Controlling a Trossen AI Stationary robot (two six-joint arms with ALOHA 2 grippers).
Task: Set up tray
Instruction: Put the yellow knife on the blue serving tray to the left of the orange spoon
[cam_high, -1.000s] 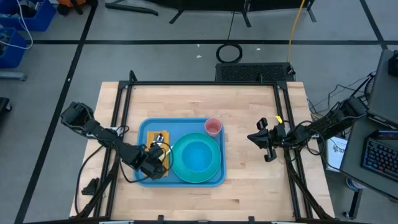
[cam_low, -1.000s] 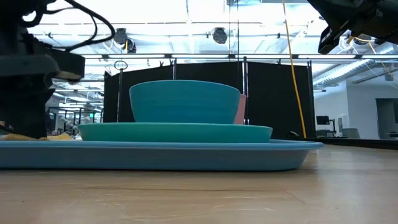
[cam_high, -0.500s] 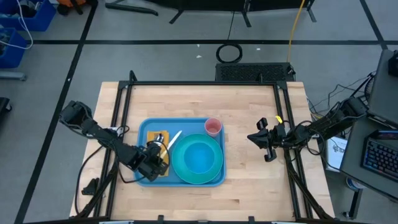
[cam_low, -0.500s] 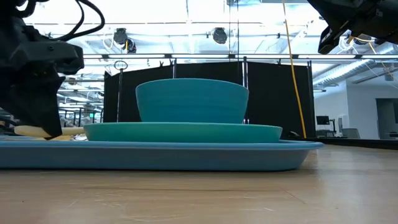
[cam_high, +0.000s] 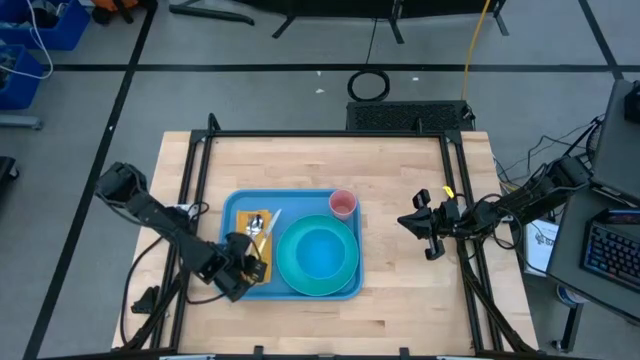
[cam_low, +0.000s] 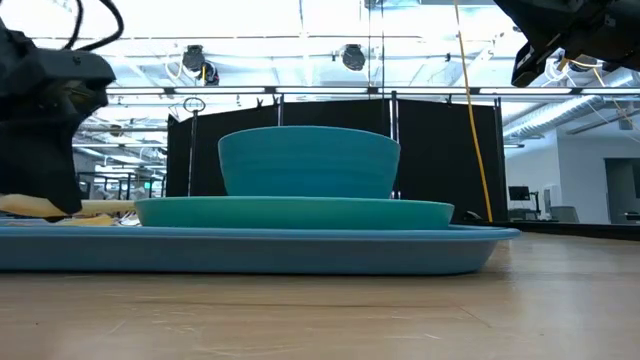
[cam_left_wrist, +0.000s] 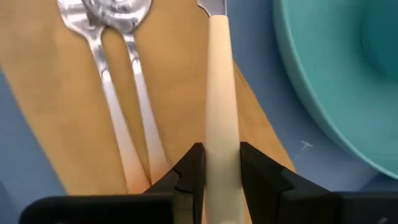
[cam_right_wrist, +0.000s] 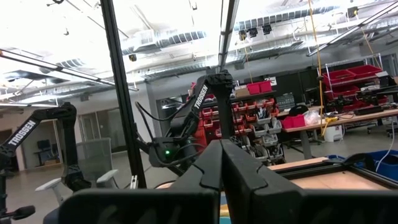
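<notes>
Left arm pulls back, cutlery laid out

The left gripper (cam_high: 240, 272) now sits lower left of centre in the high view, over the napkin's lower part, clamped on a cream knife handle (cam_left_wrist: 219, 112); the plate (cam_high: 318, 255) and bowl (cam_low: 308, 161) have shifted slightly right.

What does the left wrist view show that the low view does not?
Only the left wrist view: the left gripper shut on a cream knife handle, lying beside a fork and spoon on the orange napkin.
Both: the teal bowl, plate and light-blue tray.
</notes>
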